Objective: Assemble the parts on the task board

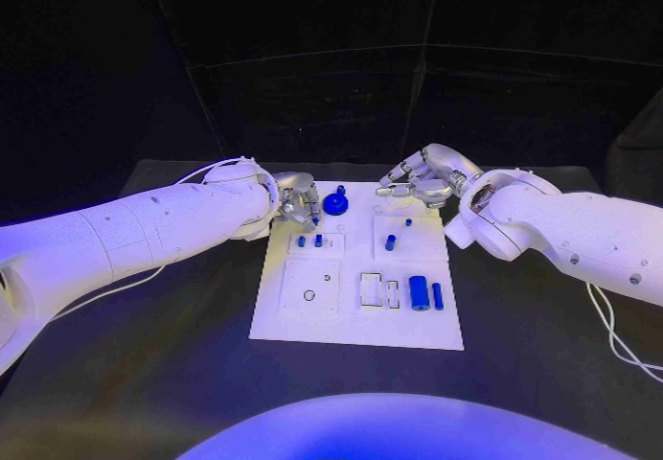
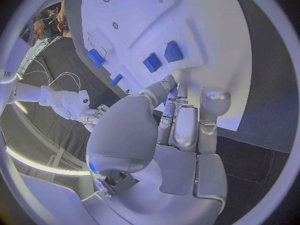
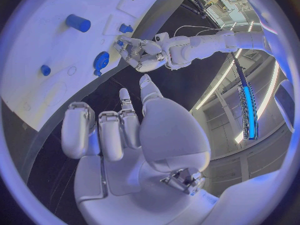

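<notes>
the left robot hand (image 1: 293,205) hovers at the board's (image 1: 353,326) far-left edge, fingers curled, seemingly holding a small blue part. blue parts (image 1: 418,289) lie loose in the middle while others seem seated, so much remains. the right robot hand (image 1: 419,182) hangs empty, fingers apart, over the far edge.

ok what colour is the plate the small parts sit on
White: the task board shows best in the head view, with blue parts on it.
</notes>
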Robot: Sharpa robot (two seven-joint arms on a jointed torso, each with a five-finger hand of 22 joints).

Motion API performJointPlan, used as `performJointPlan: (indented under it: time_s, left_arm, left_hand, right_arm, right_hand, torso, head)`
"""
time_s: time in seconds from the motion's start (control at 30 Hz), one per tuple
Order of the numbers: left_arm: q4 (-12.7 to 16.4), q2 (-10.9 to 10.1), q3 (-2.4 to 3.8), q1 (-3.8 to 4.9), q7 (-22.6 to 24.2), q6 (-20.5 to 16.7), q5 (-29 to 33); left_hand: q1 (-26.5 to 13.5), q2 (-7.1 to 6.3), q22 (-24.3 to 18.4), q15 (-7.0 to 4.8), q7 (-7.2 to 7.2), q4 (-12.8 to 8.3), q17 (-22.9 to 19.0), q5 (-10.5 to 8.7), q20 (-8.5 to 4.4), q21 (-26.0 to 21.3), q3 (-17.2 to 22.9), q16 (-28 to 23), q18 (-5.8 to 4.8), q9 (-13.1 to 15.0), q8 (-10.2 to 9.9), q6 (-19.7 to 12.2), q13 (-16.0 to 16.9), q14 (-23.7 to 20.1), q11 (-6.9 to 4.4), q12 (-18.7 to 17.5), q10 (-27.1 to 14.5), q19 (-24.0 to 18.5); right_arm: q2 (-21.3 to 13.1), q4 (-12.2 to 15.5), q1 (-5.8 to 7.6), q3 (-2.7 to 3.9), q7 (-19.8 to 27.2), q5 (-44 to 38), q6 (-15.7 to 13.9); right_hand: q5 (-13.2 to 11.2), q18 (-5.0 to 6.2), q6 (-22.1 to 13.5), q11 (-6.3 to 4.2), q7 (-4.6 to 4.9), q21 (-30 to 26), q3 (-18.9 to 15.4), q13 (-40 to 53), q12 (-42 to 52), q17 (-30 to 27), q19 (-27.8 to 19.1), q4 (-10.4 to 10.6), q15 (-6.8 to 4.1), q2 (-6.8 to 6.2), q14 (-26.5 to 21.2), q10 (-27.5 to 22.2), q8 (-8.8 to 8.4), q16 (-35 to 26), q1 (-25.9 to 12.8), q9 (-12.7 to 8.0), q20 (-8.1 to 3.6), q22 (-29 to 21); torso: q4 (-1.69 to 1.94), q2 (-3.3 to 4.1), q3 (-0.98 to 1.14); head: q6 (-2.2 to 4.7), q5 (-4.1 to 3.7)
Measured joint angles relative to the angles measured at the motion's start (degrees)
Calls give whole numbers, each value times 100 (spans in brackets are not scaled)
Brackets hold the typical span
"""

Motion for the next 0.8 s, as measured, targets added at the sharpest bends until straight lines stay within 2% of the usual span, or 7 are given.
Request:
performJointPlan:
  time_s: [0.13,0.4,0.5,0.6,0.67,0.73,0.8]
  left_arm:
    - [-5,-7,-3,-6,-9,5,0]
    - [-7,-29,-3,-6,-12,-10,0]
    - [-18,-50,-3,-7,-14,-24,0]
    - [-28,-82,-3,-7,-15,-43,0]
    - [-34,-120,-2,-7,-15,-66,0]
    - [-34,-161,-2,-7,-14,-96,6]
    - [-18,-230,-2,-8,8,-152,35]
  left_hand:
    - [-29,-29,-39,29,33,0,-40,0,30,-30,0,-22,0,-9,-148,-197,-5,11,40,-121,-140,-30]
    - [-55,-55,-70,50,48,-17,-70,0,50,-67,-17,-22,0,-8,-215,-296,-5,-10,70,-170,-211,-50]
    - [-55,-55,-85,50,28,-17,-79,0,68,-97,-17,-22,0,-8,-243,-316,-5,-10,70,-198,-253,-68]
    - [-55,-55,-89,62,41,-32,-88,1,68,-97,-33,-22,0,-8,-278,-369,-5,-22,82,-235,-265,-68]
    - [-55,-55,-93,70,42,-32,-88,1,68,-97,-33,-22,0,-8,-279,-369,-4,-30,91,-235,-273,-68]
    - [-55,-55,-93,73,59,-32,-82,1,68,-99,-33,-22,0,-8,-279,-387,-5,-26,91,-235,-273,-68]
    - [-55,-55,-100,91,59,-36,-68,1,68,-121,-29,-22,0,-6,-279,-387,-4,-9,91,-235,-273,-68]
  right_arm:
    - [2,-3,0,0,0,0,3]
    - [2,-29,0,0,-1,0,7]
    - [2,-73,0,-1,-11,0,8]
    - [1,-125,0,-1,-28,0,8]
    - [-2,-178,0,-1,-47,-3,10]
    - [-6,-227,0,-1,-67,-29,13]
    - [-14,-277,0,-1,-91,-97,26]
  right_hand:
    - [0,0,0,0,0,0,0,0,0,0,0,0,0,0,0,0,0,0,0,0,0,0]
    - [0,0,0,-2,0,-50,0,2,-63,0,-10,0,0,0,0,-9,0,-56,0,0,4,-55]
    - [0,0,-58,-7,4,-250,-82,-61,-752,-13,-217,32,0,48,0,-506,24,-331,48,0,3,-404]
    - [0,5,-150,-30,-7,-502,-188,-1236,-2207,-443,-391,91,-2,114,-1,-1361,95,-755,114,0,-23,-805]
    - [0,93,-155,-27,-11,-653,-222,-2221,-3343,-797,-477,95,-37,175,-7,-1972,143,-1044,178,0,-39,-1041]
    - [3,93,-156,-36,-11,-807,-264,-2817,-3975,-1097,-543,92,-74,185,-10,-2149,196,-1319,332,0,-37,-1262]
    - [18,182,-156,-1,-11,-938,-237,-3347,-4562,-1341,-614,32,-71,203,-13,-2352,222,-1540,537,0,-39,-1459]
  torso:
    - [0,0,-1]
    - [0,0,-1]
    - [0,-1,-1]
    - [2,-3,-3]
    - [3,-4,-3]
    - [5,-4,-4]
    - [6,-5,-4]
  head:
    - [1,0]
    - [5,0]
    - [5,0]
    - [6,-4]
    - [11,-5]
    - [15,-5]
    - [16,-5]
